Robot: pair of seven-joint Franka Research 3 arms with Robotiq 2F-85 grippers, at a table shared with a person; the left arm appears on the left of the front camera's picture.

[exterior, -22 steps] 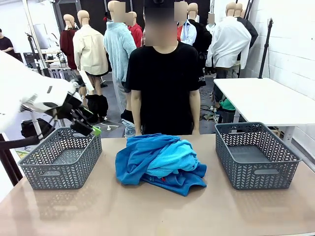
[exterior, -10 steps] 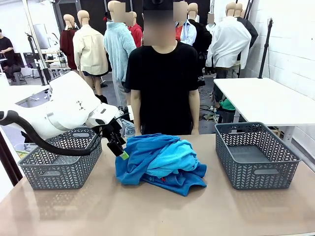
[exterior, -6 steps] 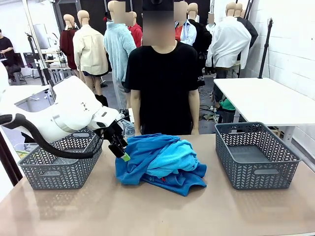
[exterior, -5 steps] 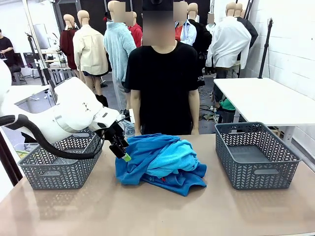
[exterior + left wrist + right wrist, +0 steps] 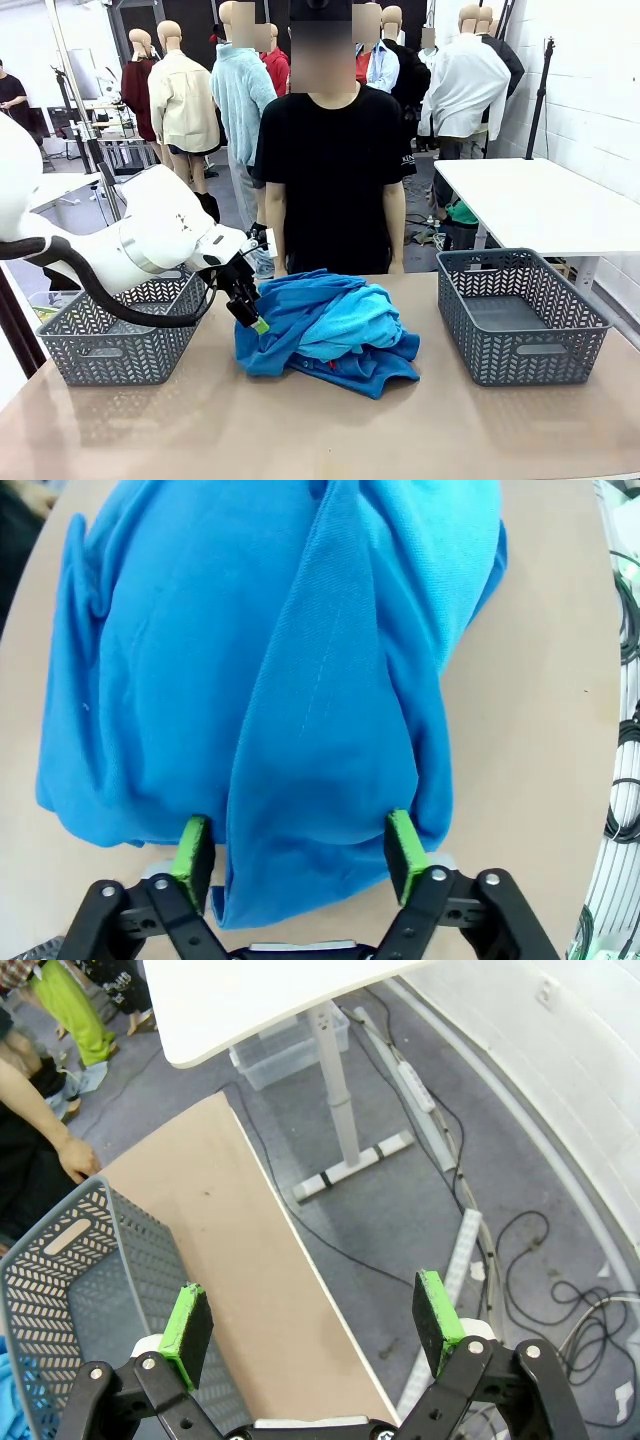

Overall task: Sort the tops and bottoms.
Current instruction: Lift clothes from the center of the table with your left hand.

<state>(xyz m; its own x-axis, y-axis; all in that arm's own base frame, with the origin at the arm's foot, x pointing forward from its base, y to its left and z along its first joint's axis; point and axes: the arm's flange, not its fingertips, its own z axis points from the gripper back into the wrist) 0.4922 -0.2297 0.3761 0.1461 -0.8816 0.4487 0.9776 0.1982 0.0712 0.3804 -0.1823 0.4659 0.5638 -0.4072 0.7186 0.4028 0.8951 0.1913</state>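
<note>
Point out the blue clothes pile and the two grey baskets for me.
blue clothes pile (image 5: 325, 335): front view, middle of the heap.
left grey basket (image 5: 110, 358): front view, its front wall.
right grey basket (image 5: 520, 358): front view, its front wall.

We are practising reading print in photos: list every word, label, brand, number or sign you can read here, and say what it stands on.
No text can be quoted.
White print on the person's black sleeve: too small to read.
Dark marks on the left arm's white casing: too small to read.
Blue garments: no readable text.
</note>
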